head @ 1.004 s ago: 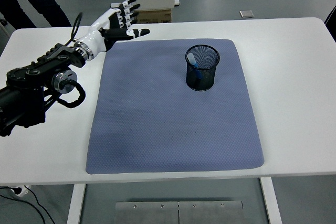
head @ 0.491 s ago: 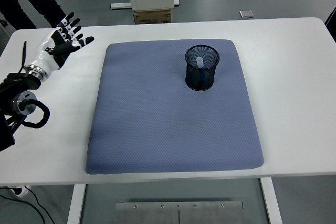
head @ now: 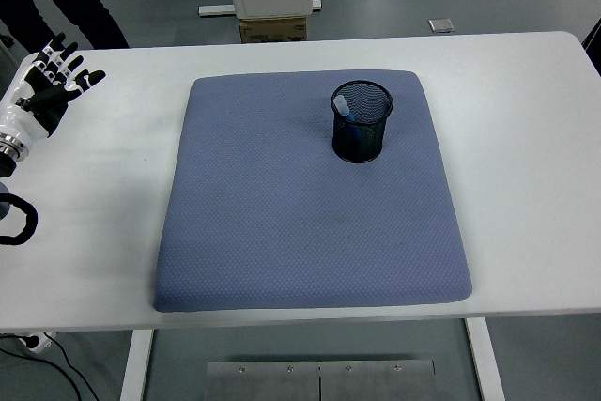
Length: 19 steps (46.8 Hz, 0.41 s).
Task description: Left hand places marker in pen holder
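Blue, seemingly white-capped marker [head: 344, 106] leans inside the black mesh pen holder [head: 361, 123]; left robot hand [head: 49, 84] spread, empty.

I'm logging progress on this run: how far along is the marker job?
Done: the marker stands inside the black mesh pen holder, which sits upright on the blue mat. In hand: nothing; the left hand is at the table's far left edge, fingers spread and empty. Left: nothing visible. The right arm is out of view.
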{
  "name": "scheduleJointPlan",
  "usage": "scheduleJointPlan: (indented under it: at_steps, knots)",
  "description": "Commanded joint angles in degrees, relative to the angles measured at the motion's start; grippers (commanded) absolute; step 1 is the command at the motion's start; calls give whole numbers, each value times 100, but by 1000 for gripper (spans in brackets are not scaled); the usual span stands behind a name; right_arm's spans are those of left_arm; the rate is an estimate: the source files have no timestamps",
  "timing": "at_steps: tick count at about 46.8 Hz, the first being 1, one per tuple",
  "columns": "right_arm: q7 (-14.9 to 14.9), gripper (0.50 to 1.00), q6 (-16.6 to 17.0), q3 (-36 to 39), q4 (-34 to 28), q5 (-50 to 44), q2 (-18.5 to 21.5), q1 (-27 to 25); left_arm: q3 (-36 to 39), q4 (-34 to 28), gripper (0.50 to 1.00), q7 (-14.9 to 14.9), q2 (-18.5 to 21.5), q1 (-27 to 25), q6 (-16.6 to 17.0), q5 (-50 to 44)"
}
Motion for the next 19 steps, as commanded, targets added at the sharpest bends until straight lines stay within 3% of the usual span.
scheduleJointPlan:
  at_steps: [1, 19]
  knots:
    - [-3, 1000, 0, 3, -1, 0, 0, -2, 1, -8, 1000, 0, 42, 25, -85, -2]
    - [-29, 1000, 9, 21, 25, 18, 0, 7, 1, -8, 1000, 0, 112, 34, -94, -2]
